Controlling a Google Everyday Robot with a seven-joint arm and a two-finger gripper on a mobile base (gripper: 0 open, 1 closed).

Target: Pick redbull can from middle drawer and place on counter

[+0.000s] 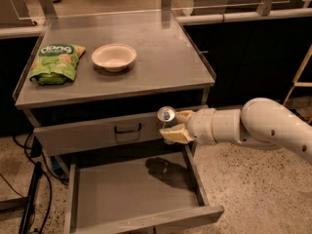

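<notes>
Just below the bench (161, 57) front edge, toward its right corner, the can (166, 114) hangs upright, clamped in the tool (173, 126) reaching in from the bench's right — bare bench top lies up and behind the can.

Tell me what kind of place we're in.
Probably an office break area: steel counter with a chip bag and bowl. The gripper holds the redbull can above the open middle drawer.

gripper (171, 126) clamps redbull can (166, 115) | above open middle drawer (131, 194)
</notes>
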